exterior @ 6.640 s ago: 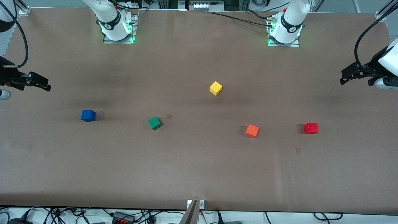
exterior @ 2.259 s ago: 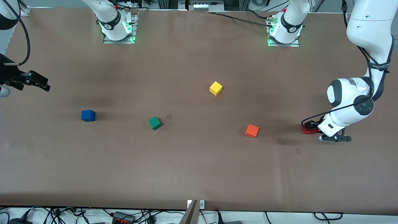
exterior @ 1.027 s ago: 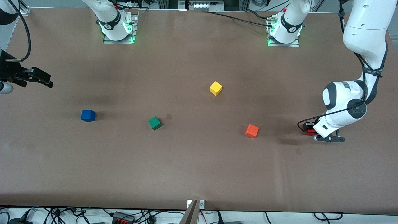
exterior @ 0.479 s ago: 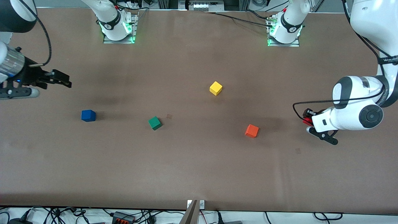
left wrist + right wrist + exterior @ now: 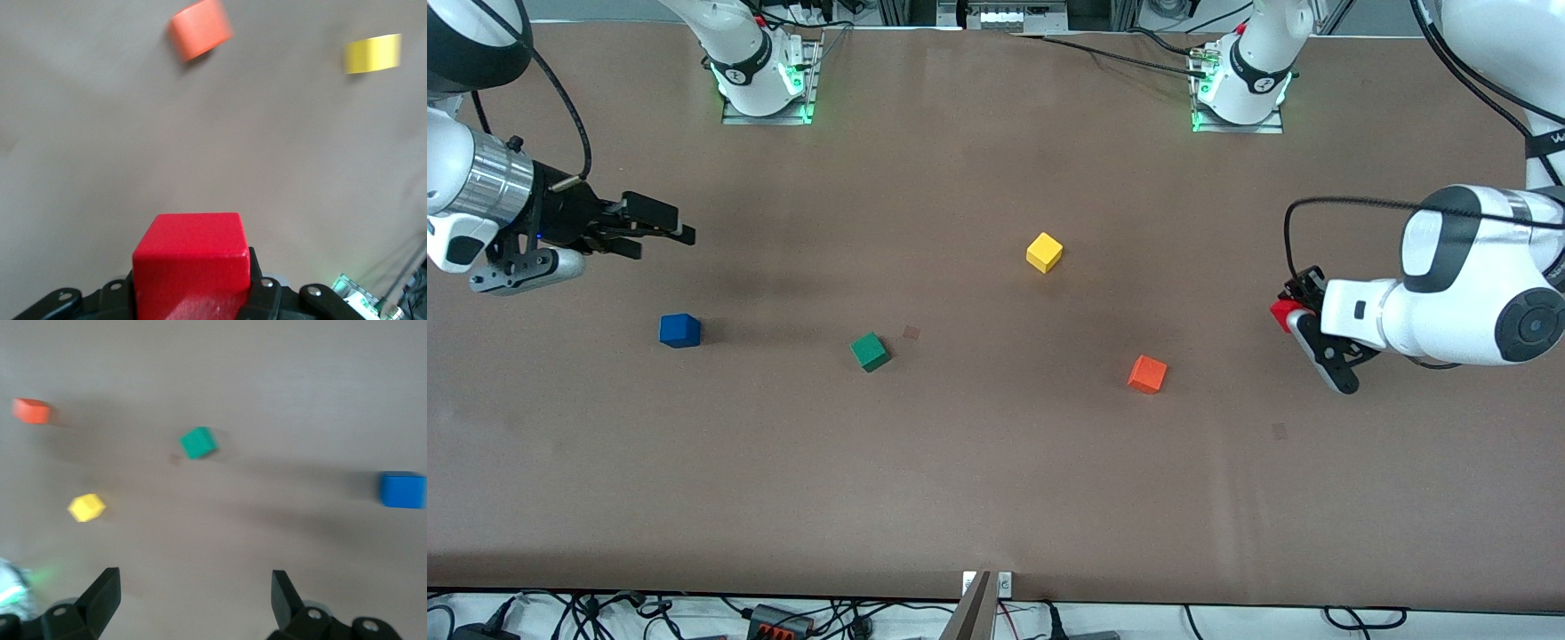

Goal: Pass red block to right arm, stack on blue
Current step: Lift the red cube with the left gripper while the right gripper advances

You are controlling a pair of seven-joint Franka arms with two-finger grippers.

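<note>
My left gripper [image 5: 1291,311] is clamped on the red block [image 5: 1281,310], which I hold up in the air above the bare brown counter [image 5: 996,480] at my left arm's end. From my left wrist the red block [image 5: 191,263] sits squarely between my fingers [image 5: 267,299], its top face and one side showing, with the orange cube [image 5: 200,29] and the yellow cube [image 5: 373,53] lying on the counter past it.

My right gripper [image 5: 660,222] hangs with its fingers spread apart and nothing between them, over the counter at my right arm's end, above the stretch just farther from the front camera than the blue cube [image 5: 679,330]. From my right wrist the two fingers [image 5: 104,593] stand wide apart.

The blue cube rests alone on the counter. The green cube [image 5: 869,351] lies beside it toward the middle, then the orange cube [image 5: 1147,373], both well apart. The yellow cube [image 5: 1044,252] sits farther from the front camera than those two.
</note>
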